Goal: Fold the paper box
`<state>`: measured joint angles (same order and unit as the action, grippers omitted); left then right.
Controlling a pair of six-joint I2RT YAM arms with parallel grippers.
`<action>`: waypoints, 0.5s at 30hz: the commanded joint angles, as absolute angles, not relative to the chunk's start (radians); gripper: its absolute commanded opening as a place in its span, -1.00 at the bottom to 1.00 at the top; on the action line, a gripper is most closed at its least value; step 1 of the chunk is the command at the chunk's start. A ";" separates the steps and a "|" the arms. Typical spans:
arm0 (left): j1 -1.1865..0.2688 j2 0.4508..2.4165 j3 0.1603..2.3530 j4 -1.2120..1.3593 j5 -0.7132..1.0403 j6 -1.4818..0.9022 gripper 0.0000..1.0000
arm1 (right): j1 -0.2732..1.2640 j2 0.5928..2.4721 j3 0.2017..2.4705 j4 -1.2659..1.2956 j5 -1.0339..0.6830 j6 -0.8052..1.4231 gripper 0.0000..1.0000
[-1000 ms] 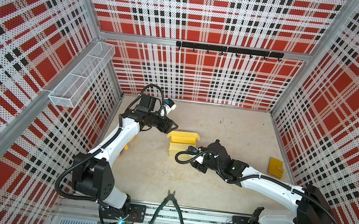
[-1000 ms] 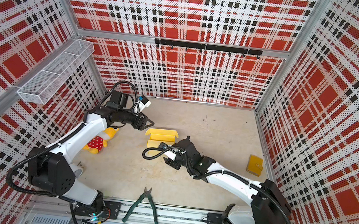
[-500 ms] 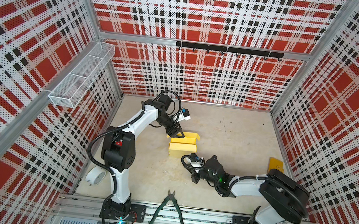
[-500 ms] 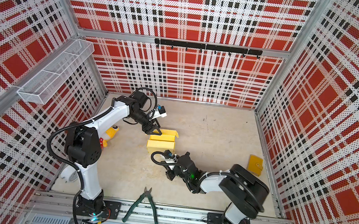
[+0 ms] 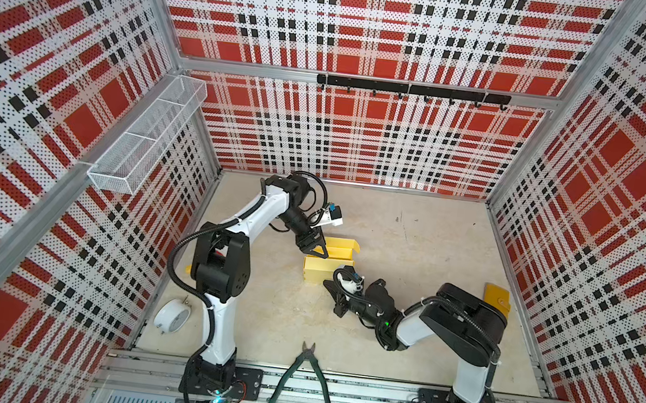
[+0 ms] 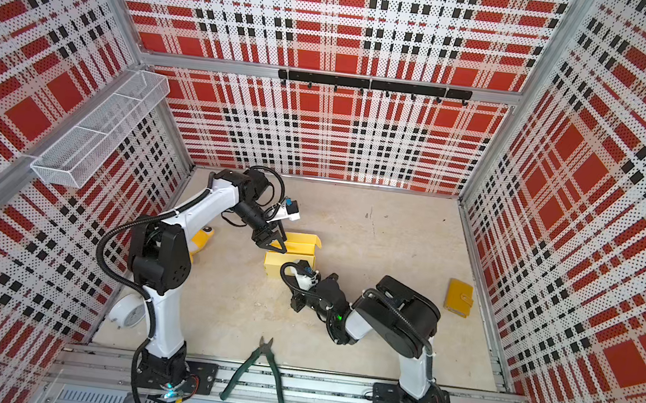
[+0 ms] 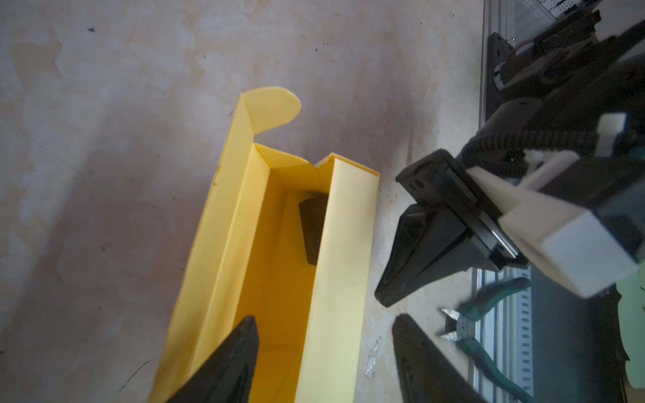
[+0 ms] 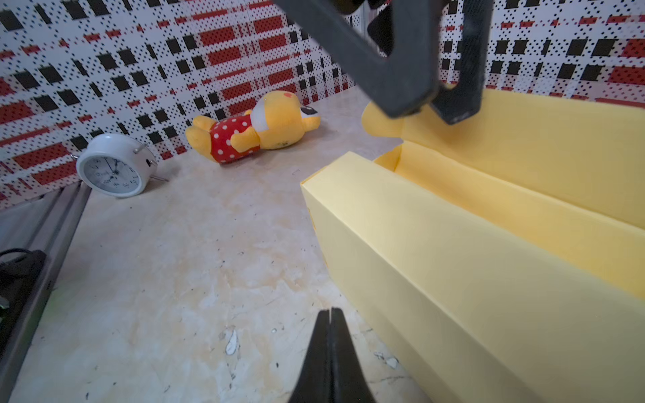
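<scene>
The paper box [image 5: 332, 268] is pale yellow card, a long open trough with its lid flap [image 7: 272, 108] standing along the far side, in both top views mid-table. My left gripper [image 7: 324, 318] is open astride the box's near wall [image 7: 335, 279], one finger [image 7: 230, 363] over the hollow, the other [image 7: 419, 359] outside above the table. My right gripper [image 8: 330, 310] is shut on nothing, its tip low over the table just in front of the box [image 8: 488, 251]. It shows as a black wedge [image 7: 412, 265] in the left wrist view.
A yellow plush toy [image 8: 254, 129] in red polka dots and a white alarm clock [image 8: 111, 167] lie by the left wall. Green pliers [image 5: 306, 372] sit at the front rail. A yellow wallet [image 5: 497, 299] lies at the right wall, a wire basket [image 5: 149, 135] hangs on the left wall.
My left gripper swung right from beside the box to over its left end. My right gripper sank lower and shut. The last half second shows both grippers still moving.
</scene>
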<state>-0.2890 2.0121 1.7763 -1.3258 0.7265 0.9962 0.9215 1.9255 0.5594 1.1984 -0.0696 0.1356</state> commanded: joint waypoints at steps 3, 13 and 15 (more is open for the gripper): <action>-0.295 1.994 1.876 -1.411 0.739 1.058 0.29 | 0.905 1.962 0.571 1.290 -0.074 0.159 -1.00; -0.279 2.179 2.126 -1.405 0.692 1.064 0.43 | 0.905 2.008 0.584 1.321 -0.093 0.174 -1.00; -0.291 2.263 2.231 -1.569 0.692 1.132 0.41 | 0.904 2.010 0.583 1.328 -0.084 0.178 -1.00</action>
